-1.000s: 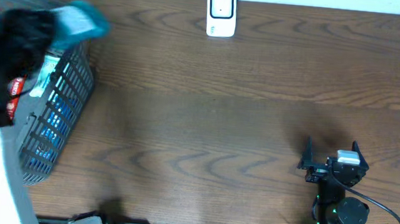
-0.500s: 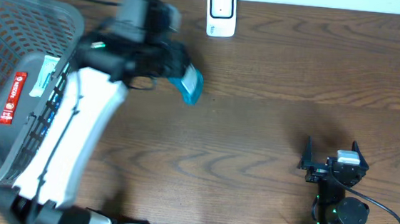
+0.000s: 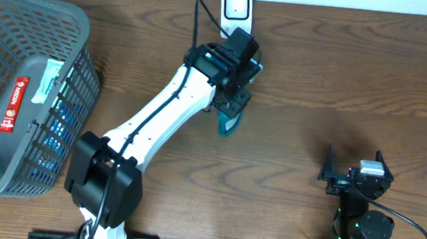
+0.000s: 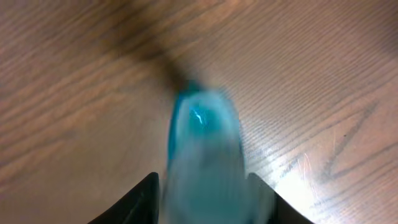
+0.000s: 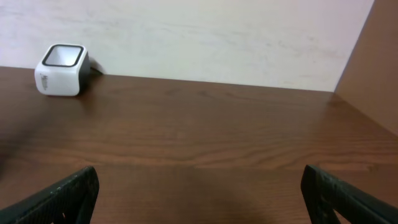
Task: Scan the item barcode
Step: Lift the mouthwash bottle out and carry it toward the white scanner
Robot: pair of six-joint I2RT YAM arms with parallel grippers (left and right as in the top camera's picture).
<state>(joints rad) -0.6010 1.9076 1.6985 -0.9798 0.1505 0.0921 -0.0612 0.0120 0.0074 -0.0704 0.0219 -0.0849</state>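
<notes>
Just beside the white box-shaped scanner (image 3: 236, 14), the left gripper (image 3: 232, 109) is clamping its 2 fingers on a teal plastic item (image 3: 227, 125) (blurred in the wrist view); well away from it, the right gripper (image 3: 353, 165) is resting, fingers wide apart.

Table (image 3: 301, 73), contents by position:
- Basket (image 3: 79, 86): left edge, packets (image 3: 16, 104) inside, toward its right wall
- Scanner (image 3: 236, 13): rear edge, centre
- Left gripper (image 3: 234, 98): just in front of the scanner, its arm running diagonally from the front left
- Item (image 3: 228, 123): between the left gripper's fingers, on the side away from the scanner
- Right gripper (image 3: 354, 156): front right, well apart from scanner and item
</notes>
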